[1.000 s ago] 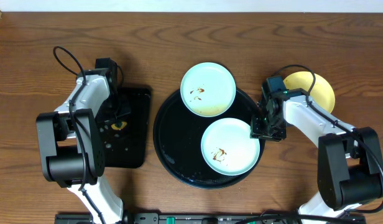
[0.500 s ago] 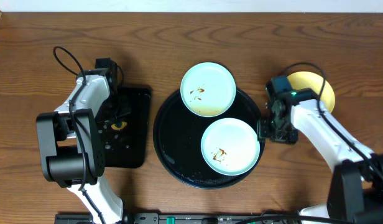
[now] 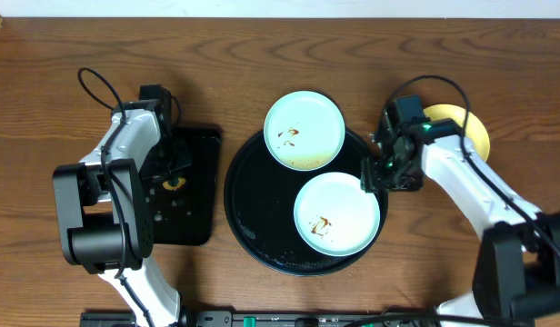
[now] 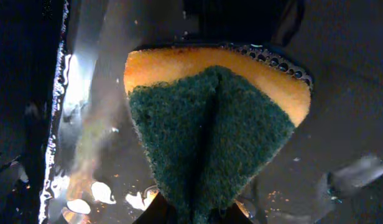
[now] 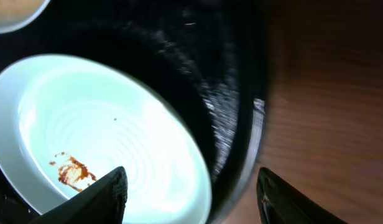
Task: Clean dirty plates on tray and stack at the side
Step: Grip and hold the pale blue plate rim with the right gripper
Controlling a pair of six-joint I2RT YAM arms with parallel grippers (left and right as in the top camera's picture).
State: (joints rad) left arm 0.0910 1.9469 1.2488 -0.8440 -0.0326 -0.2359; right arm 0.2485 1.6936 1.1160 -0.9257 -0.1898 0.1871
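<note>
The round black tray (image 3: 253, 209) holds two pale mint plates. The far plate (image 3: 304, 130) overhangs the tray's back rim and has brown smears. The near plate (image 3: 336, 213) has a smear too, also seen in the right wrist view (image 5: 104, 124). The pale yellow plate (image 3: 466, 134) lies on the table at the right, partly hidden by my right arm. My right gripper (image 3: 371, 179) is open and empty; in its wrist view (image 5: 194, 199) it straddles the near plate's right edge and the tray rim (image 5: 241, 124). My left gripper (image 3: 174, 178) is shut on a yellow-and-green sponge (image 4: 210, 137).
A smaller rectangular black tray (image 3: 194, 222), wet and shiny, lies left of the round tray under my left gripper. Bare wooden table (image 3: 444, 254) surrounds both trays.
My right gripper swung right, off the tray, then came back left over the tray's right rim beside the near plate. The left arm and the plates have not moved.
</note>
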